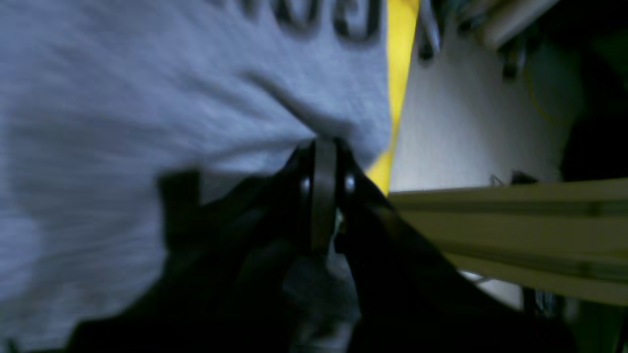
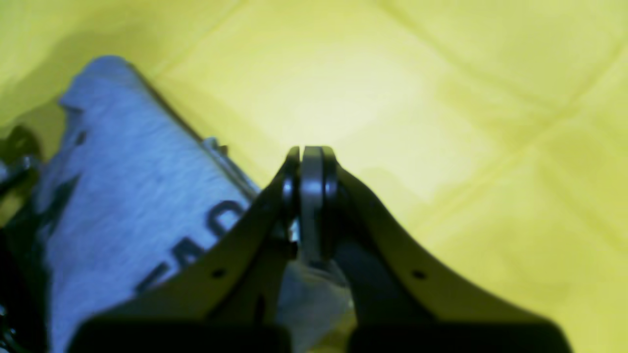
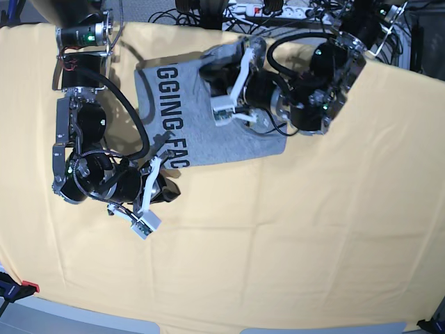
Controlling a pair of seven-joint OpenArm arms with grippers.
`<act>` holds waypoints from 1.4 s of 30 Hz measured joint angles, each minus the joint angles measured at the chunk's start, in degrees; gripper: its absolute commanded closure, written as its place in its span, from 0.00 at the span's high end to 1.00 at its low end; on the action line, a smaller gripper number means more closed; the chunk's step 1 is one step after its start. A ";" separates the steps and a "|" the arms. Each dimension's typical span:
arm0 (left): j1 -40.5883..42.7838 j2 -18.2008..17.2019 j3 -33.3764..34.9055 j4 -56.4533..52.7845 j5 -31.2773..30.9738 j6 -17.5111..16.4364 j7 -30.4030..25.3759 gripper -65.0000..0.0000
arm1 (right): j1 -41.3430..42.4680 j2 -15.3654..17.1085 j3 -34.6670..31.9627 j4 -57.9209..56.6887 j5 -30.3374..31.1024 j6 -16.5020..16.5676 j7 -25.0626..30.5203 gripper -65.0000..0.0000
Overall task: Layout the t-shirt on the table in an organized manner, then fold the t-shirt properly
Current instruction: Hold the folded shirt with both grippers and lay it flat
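The heather-grey t-shirt lies rumpled near the far edge of the yellow table, its black lettering facing up. My left gripper comes in from the right of the base view. In the left wrist view the left gripper is shut, with t-shirt cloth drawn into a fold at its tips. My right gripper sits at the shirt's near-left corner. The right wrist view shows the right gripper shut, tips over the table, with nothing between its fingers.
Cables and a power strip run beyond the table's far edge. In the left wrist view, a pale metal beam crosses just past the table edge. Both arm bodies hang over the cloth beside the shirt.
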 measured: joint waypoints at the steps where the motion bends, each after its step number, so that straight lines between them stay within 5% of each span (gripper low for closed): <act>1: 0.79 -0.17 0.61 0.00 1.33 0.00 0.28 0.00 | 0.04 0.57 -0.24 0.00 -1.27 0.00 0.70 0.00; 9: -1.07 -0.33 -3.10 0.50 1.36 0.00 3.74 0.00 | -0.31 3.74 -0.33 0.00 -1.75 -0.02 1.07 0.00; 17: -0.87 -0.13 -5.07 2.05 -20.22 0.00 6.69 0.00 | -0.96 3.74 -0.83 -2.82 -1.09 -0.02 1.88 0.00; 21: 1.75 -0.15 -4.50 2.05 -21.79 -0.02 7.78 0.00 | -0.92 3.85 -3.87 -4.61 -1.53 -0.02 1.88 0.00; 32: 4.70 -0.15 -1.79 2.05 1.90 0.00 4.13 0.00 | -0.79 5.20 -14.34 -4.76 -7.08 -0.02 3.17 0.00; 42: 3.41 -3.56 -1.75 2.32 4.90 -0.02 1.01 0.00 | -1.70 12.09 -16.20 -2.54 0.20 -0.02 -1.01 0.00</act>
